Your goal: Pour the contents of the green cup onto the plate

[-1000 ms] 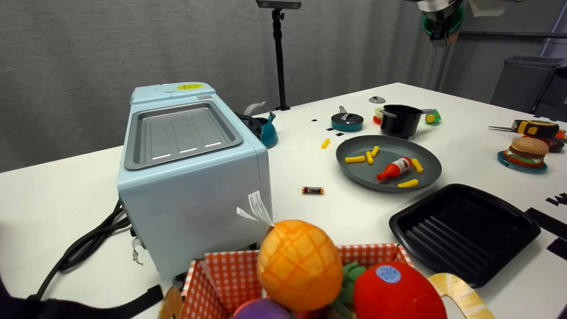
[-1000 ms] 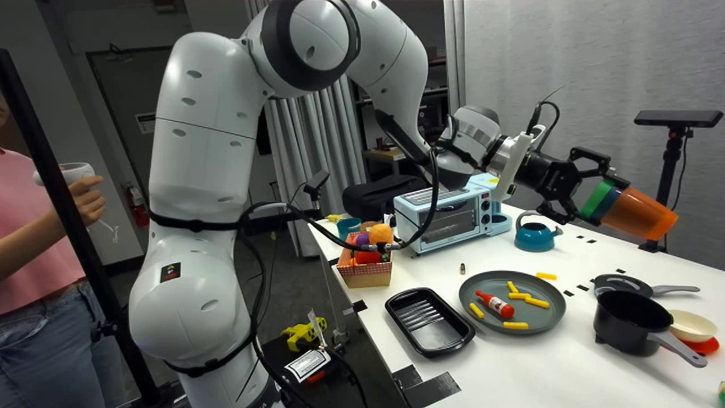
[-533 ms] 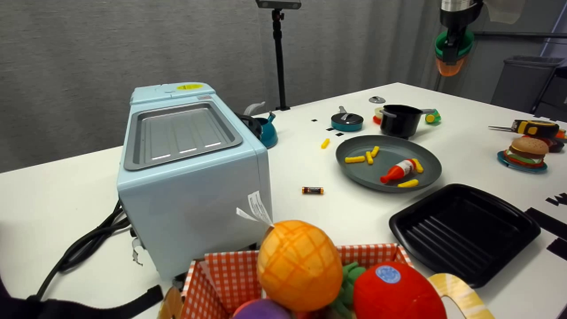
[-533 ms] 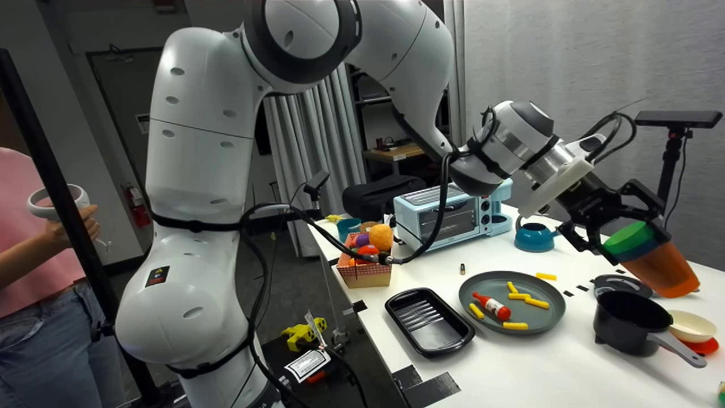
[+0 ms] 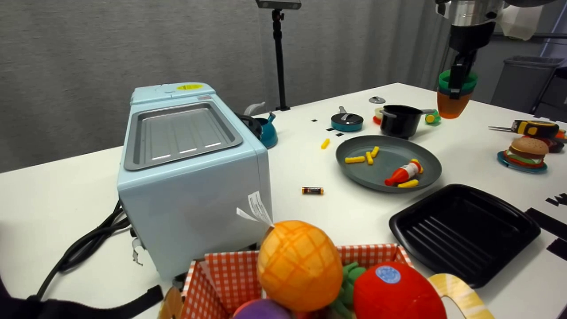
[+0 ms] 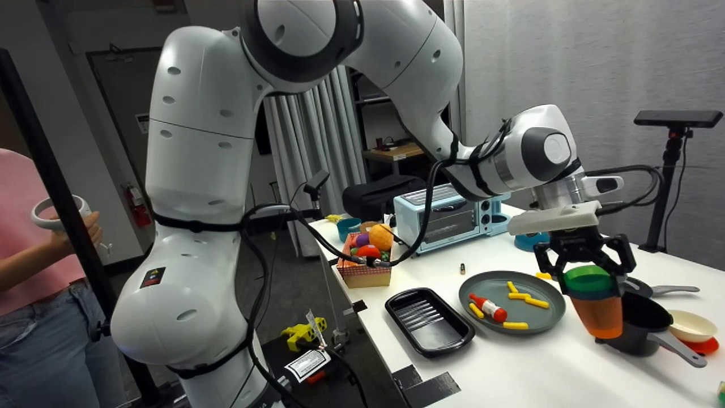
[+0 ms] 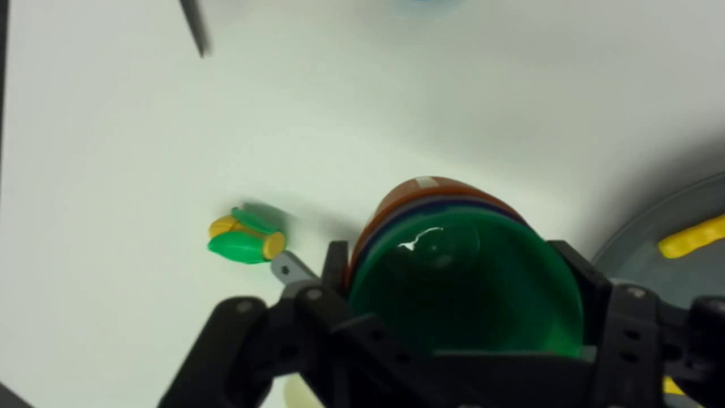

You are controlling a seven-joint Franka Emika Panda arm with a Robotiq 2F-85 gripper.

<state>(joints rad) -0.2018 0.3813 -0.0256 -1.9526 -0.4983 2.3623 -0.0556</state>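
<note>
Open white table (image 5: 470, 165) separates plate rim (image 5: 436, 163) from burger (image 5: 526, 153), green cup (image 6: 596, 309) aloft.

No wording legible. Taking the oven (image 5: 199, 208) as landmark: yellow sticker (image 5: 189, 87) on its top; white tag (image 5: 259, 207) on orange plush (image 5: 300, 266), just beside; blue round sticker (image 5: 388, 274) on red plush (image 5: 398, 296), near; battery (image 5: 312, 190), near, print too small; white label (image 5: 413, 167) on red bottle (image 5: 399, 175) (blurred), farther off; dark label (image 6: 153, 277) on robot arm (image 6: 198, 124), well apart.

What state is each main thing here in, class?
Gripper: shut on green cup
Green cup: held, roughly upright
Plate: face up on table
Yellow toy fries: five on plate, one on table
Toy ketchup bottle: lying on side
Toaster oven: door shut
Black saucepan: upright, lidless
</note>
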